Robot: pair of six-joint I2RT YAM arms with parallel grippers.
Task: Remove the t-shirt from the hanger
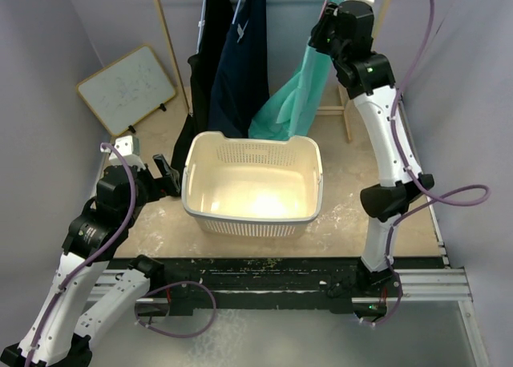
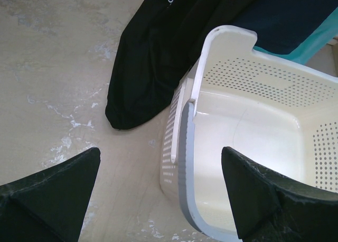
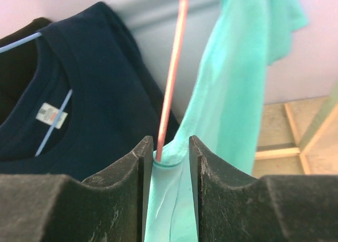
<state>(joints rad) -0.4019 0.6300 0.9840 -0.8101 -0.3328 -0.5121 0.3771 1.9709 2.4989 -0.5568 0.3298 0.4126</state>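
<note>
Beige tabletop (image 1: 353, 167) between lilac walls (image 1: 48, 30); right pincer (image 3: 169, 147) closing on teal t-shirt (image 3: 232, 94); left pincer (image 2: 158, 157) agape

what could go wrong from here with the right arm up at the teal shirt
1. The pink hanger sits inside the right end effector together with the teal shirt. A pinch may catch both, so a pull could drag the hanger off instead of freeing the shirt.
2. The navy shirt hangs right beside it and might get snagged.
3. The teal shirt's hem hangs behind the basket, so it may drop outside.
</note>
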